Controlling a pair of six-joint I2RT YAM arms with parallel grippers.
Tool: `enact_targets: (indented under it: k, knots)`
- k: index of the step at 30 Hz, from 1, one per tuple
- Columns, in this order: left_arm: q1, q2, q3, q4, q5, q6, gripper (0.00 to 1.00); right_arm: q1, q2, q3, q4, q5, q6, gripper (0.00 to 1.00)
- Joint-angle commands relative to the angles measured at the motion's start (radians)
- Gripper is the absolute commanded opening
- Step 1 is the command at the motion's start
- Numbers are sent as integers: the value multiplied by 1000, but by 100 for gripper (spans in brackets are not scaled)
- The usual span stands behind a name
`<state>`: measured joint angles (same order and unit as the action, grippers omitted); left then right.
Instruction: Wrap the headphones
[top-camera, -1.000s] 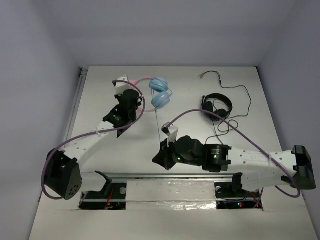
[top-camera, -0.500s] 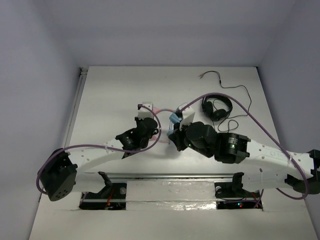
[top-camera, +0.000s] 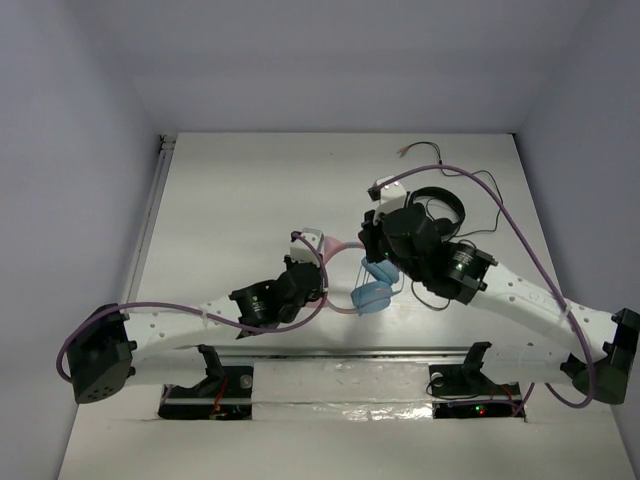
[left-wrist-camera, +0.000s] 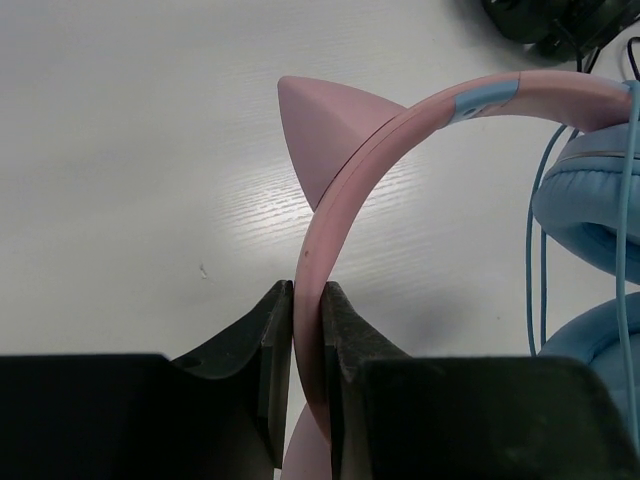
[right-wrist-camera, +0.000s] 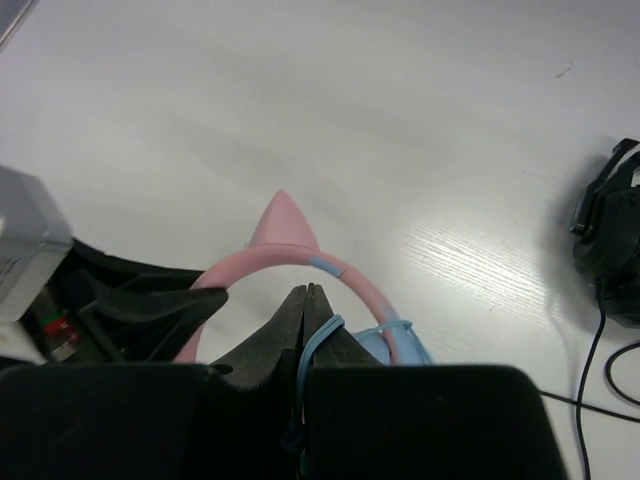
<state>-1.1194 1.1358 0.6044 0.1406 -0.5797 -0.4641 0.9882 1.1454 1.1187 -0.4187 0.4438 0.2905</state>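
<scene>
Your left gripper (left-wrist-camera: 306, 300) is clamped tight on the pink headband (left-wrist-camera: 560, 90) of the headphones (top-camera: 372, 295), jaws pinching the band just below the cat ear (left-wrist-camera: 325, 120). Your right gripper (right-wrist-camera: 308, 300) has its jaws fully together, and the thin blue cable (right-wrist-camera: 318, 345) comes out from between them, so it looks pinched there. The headphones are near the centre of the table (top-camera: 220, 190), toward the near edge, between the two grippers. The blue earcups (left-wrist-camera: 590, 200) sit right of the left gripper and just under the right one. Can't tell if the cups touch the surface. Cable strands run beside the cups in the left wrist view.

The black headset (top-camera: 452, 200) lies right behind your right wrist, partly hidden by it. Its black cord (top-camera: 425, 146) trails toward the far right corner, so it's tight on that side. Bare tabletop spreads left and far-left of the left gripper up to the left-edge rail (top-camera: 158, 190). The base rail (top-camera: 340, 352) bounds the near side just below the earcups, little room there
</scene>
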Motion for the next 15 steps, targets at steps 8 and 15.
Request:
enact_targets:
  k: [8, 15]
  knots:
    - [-16, 4, -17, 142, 185, 82, 0, -196, -9, -74, 248, -56, -77, 0]
    - [-16, -30, 4, 134, 287, 125, 0, -252, -16, -141, 365, -142, -80, 0]
